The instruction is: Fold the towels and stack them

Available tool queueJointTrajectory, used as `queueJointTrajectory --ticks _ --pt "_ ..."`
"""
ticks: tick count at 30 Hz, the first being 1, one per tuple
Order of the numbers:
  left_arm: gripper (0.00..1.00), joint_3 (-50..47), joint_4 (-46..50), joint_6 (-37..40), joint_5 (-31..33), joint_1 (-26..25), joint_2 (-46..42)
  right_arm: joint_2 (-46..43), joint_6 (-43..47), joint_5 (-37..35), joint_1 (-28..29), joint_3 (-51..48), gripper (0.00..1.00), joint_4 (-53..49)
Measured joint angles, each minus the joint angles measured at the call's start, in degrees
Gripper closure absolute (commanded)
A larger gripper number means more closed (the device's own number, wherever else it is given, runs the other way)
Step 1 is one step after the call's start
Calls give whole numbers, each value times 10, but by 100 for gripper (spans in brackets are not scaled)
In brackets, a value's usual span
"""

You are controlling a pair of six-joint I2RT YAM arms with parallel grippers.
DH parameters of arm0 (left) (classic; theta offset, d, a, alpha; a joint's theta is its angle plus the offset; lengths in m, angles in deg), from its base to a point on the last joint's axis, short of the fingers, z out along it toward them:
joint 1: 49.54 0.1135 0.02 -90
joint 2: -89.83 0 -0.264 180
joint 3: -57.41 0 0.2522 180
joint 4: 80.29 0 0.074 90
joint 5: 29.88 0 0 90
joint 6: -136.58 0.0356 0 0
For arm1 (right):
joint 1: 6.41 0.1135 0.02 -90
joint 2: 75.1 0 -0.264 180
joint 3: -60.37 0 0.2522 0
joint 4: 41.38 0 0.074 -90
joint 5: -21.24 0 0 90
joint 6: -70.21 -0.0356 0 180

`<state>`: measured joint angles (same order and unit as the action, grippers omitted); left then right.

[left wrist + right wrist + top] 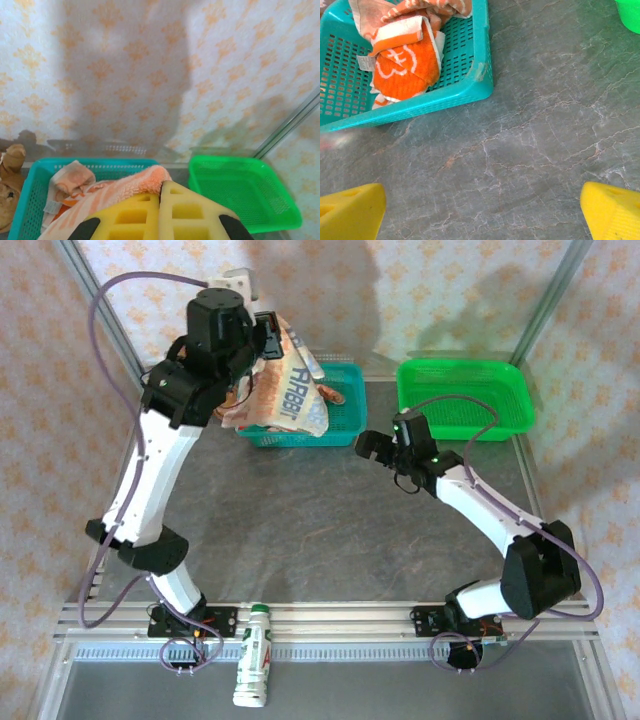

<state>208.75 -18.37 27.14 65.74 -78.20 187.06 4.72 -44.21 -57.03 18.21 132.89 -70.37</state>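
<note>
Nearest us, a bottle (pixel 254 668) lies on the rail between the arm bases, clear of the work. Farther in, our right gripper (pixel 372 447) hangs spread wide over the bare table (pixel 300 530), looking down at the stone just right of the teal basket (pixel 420 107), where more orange towels (pixel 402 70) lie bunched. Beyond that, our left gripper (pixel 270 340) is pressed together on the lifted towel (pixel 290 390). That cloth hangs down from the claw with its long axis roughly vertical, and its lower edge sits at the basket's near rim. So the cloth lies left of and beyond the right gripper, which we judge the better placed to catch a free bottom corner. The basket wall could snag the hem. The green basket (pixel 520 405) stands far right, well apart.
</note>
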Motion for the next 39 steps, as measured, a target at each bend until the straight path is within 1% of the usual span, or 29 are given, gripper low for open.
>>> queueJointTrajectory --ticks 3,5,9,13,17,19,24,26,29,33,39 --pt "100 -9 -1 -2 24 -27 -35 4 0 1 0 2 1 3" --pt "100 -40 -2 -8 33 -45 -65 5 0 1 0 2 1 3" --pt "100 -143 0 -42 49 -85 -132 5 0 -1 0 2 1 3" --pt "100 -269 -9 -97 61 -128 -184 7 2 -1 0 2 1 3" --pt "100 -397 -26 -155 64 -149 -218 10 7 -3 0 2 1 2" --pt "100 -437 -27 -180 64 -148 -221 10 9 -3 0 2 1 2" --pt "100 -484 -40 -200 70 -144 -208 10 11 -3 0 2 1 1" --pt "100 -504 -56 -200 68 -133 -201 10 11 -3 0 2 1 1" --pt "100 -533 -77 -197 63 -101 -180 10 11 -3 0 0 1 1" --pt "100 -533 -90 -190 51 -72 -145 10 12 -1 0 -6 1 -1" --pt "100 -494 -109 -155 38 -59 -106 10 14 8 0 -10 1 -2"
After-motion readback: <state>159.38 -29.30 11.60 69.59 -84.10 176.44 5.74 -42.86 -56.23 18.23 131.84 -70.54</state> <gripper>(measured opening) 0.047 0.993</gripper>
